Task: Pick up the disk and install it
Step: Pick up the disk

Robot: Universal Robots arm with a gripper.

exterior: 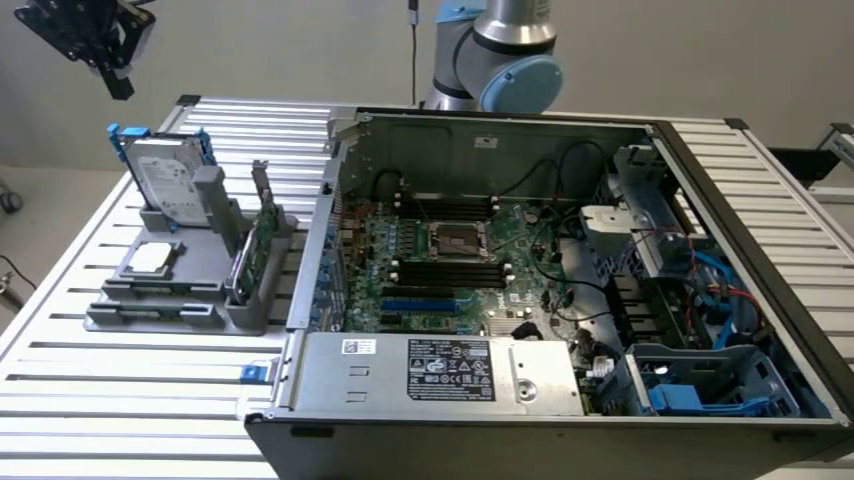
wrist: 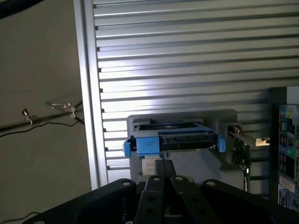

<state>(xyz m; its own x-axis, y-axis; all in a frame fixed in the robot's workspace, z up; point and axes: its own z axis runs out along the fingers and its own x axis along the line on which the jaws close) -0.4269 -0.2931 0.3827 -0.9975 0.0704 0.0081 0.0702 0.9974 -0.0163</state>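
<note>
Black, matte, hard-edged gripper (exterior: 119,88) (wrist: 163,164): fingers pressed together, nothing between them. Hangs in the air above the far corner of the table, at the exterior view's left, well clear of everything below.

Directly under it in the wrist view: the disk (wrist: 174,139), a flat rectangular silver-grey hard drive with a white printed label and a blue plastic carrier frame along its edges. Stands on edge (exterior: 171,178) in a moulded grey plastic stand (exterior: 200,300), leaning slightly back. No contact with the gripper.

Same stand also carries a small square silver chip (exterior: 151,257), lying flat, and a thin green circuit card (exterior: 255,250), set upright in a slot beside the disk.

Table (exterior: 134,400): ribbed aluminium slats, bright, strongly reflective in the wrist view.

Open dark metal computer case (exterior: 507,135) lies on its side at the exterior view's right of the stand; green motherboard, black cabling and blue plastic fittings exposed.

Progress, by my reading: barely begun. Disk untouched in its stand, outside the case; pickup and installation both left.
</note>
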